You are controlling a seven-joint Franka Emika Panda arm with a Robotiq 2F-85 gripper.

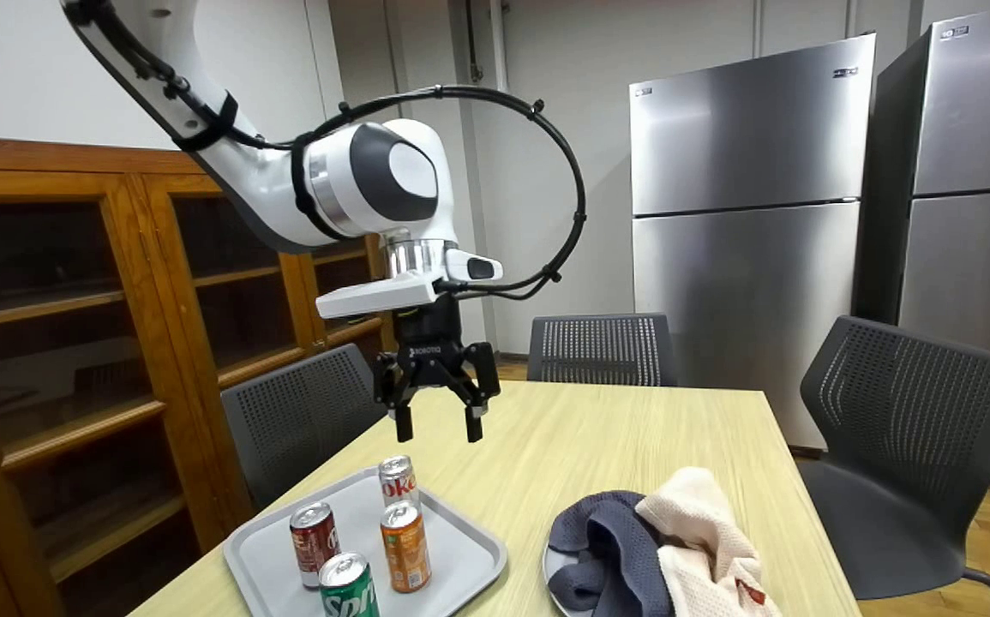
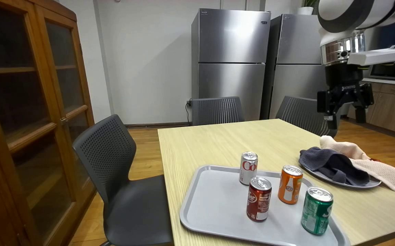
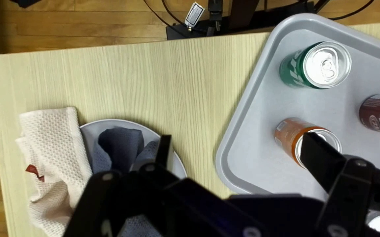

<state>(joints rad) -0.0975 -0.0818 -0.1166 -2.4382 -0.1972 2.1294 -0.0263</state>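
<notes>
On the pale grey tray [image 2: 218,201] are a green can [image 2: 317,212] with white lettering, an orange can [image 2: 290,185] with a white bottle shape, a dark red can [image 2: 259,200] lettered in white and a silver can [image 2: 248,169] with red lettering. Beside the tray are a grey plate [image 3: 90,132], a slate-blue cloth [image 2: 334,167] and a pale pink, waffle-patterned cloth [image 1: 709,523] with a red tag [image 3: 35,171]. The tabletop [image 3: 176,92] is pale yellow with wood grain, the claw [image 1: 439,425] black.

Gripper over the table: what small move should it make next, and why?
I'd probably ease the gripper sideways toward the tray, before any lowering, to bring the orange can between its fingers. It hangs open and empty above the table, and in the wrist view one finger covers part of that can, while mostly table and tray show in the gap.
</notes>
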